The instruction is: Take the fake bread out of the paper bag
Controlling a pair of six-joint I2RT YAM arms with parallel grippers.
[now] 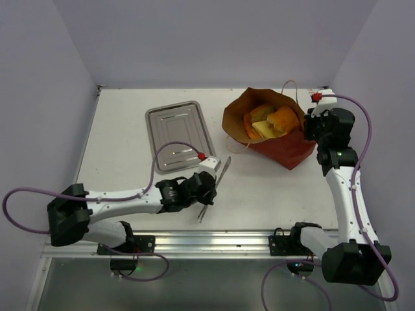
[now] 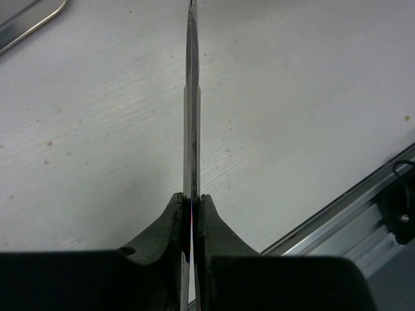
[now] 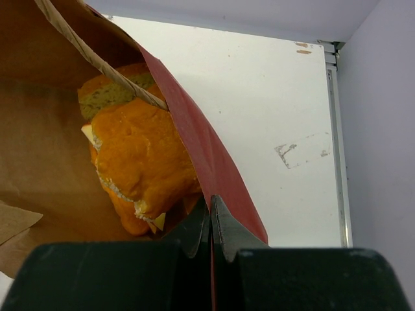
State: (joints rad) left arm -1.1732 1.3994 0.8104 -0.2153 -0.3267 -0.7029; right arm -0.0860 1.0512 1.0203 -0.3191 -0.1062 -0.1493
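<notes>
bread point(image 1: 269, 121) sits inside the bag point(image 1: 288, 152), whose mouth is open. i read the right gripper point(image 3: 211, 204) as pinched tight on the bag's red rim, at its right side. the left gripper point(image 2: 192, 197) is well left of the bag and nearer the arm bases. it is clamped on a thin metal tool point(image 2: 192, 97), seen edge-on. the tray point(image 1: 178, 133) lies left of the bag on the worktop point(image 1: 259, 194).
</notes>
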